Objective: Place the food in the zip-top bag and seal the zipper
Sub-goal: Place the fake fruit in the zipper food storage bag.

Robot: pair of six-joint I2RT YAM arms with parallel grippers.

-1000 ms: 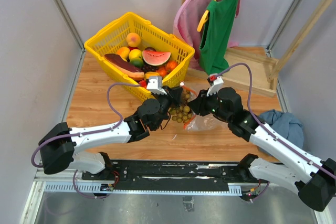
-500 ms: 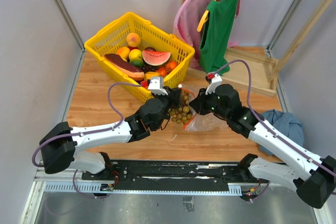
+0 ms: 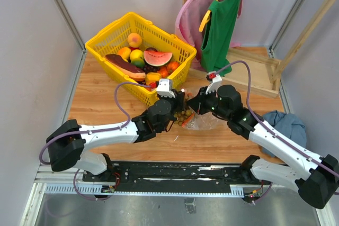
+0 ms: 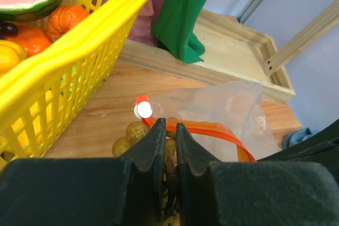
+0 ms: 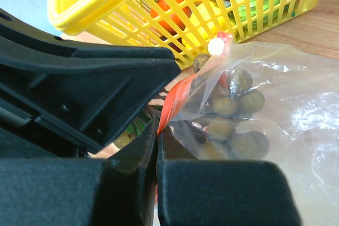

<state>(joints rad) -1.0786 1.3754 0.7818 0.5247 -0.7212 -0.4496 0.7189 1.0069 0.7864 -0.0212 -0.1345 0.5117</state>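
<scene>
The olive-brown grape bunch [image 3: 184, 115] lies at the mouth of the clear zip-top bag [image 3: 205, 122] at mid-table. My left gripper [image 3: 179, 109] is shut on the bunch's dark stem; grapes [image 4: 131, 132] show just left of its tips [image 4: 168, 130], with the orange-red zipper [image 4: 212, 129] right behind. My right gripper [image 3: 193, 104] is shut on the zipper strip [image 5: 175, 99] and holds the mouth edge up. In the right wrist view several grapes [image 5: 228, 107] show through the bag's plastic [image 5: 302, 115]. The other food sits in the basket.
The yellow mesh basket [image 3: 104, 39] with watermelon slice, oranges and other toy food stands directly behind the left gripper; its wall [image 4: 63, 78] is close on the left. Hanging green and pink clothes [image 3: 220, 19] and a wooden rack base [image 3: 254, 75] are back right. A blue cloth [image 3: 288, 124] lies right.
My left gripper has moved down, carrying the grape bunch into the bag mouth. My right gripper has shifted slightly left and back with the zipper edge.
</scene>
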